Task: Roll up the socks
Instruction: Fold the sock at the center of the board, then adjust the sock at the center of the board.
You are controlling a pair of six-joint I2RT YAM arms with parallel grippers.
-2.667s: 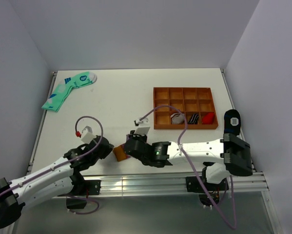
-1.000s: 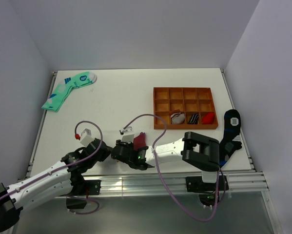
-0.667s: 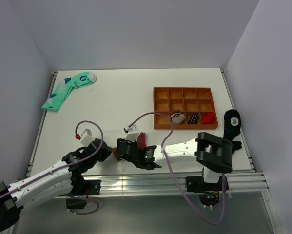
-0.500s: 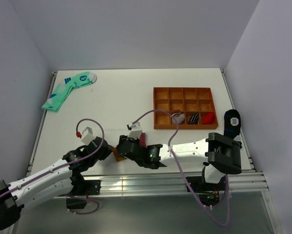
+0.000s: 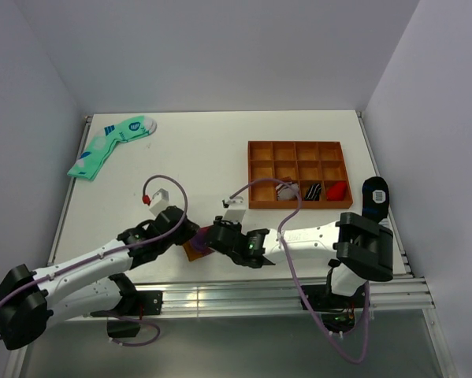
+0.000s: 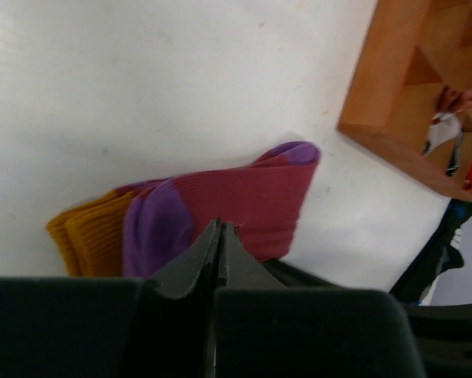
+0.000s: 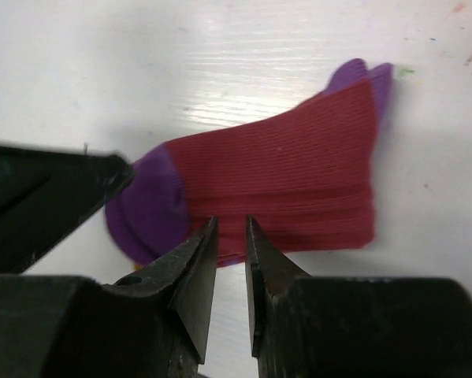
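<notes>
Folded socks on worktop, both tools at their edges

To roll well, one tool should probably pin the fold while the other tucks the purple end over tightly. The socks (image 5: pixel 195 249) lie flat near the worktop's (image 5: pixel 196 157) front edge. The left tool (image 6: pixel 218 228) is pressed closed at one long edge with no cloth visibly caught. The right tool (image 7: pixel 230 228) is slightly parted and empty over the opposite edge.

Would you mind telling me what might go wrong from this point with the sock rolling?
1. Both grippers crowd the same part of the socks: the left gripper sits right beside the right gripper, so they may knock together.
2. The left gripper is shut at the purple heel; it may pinch only the top layer, or nothing, letting the fold slip apart.
</notes>
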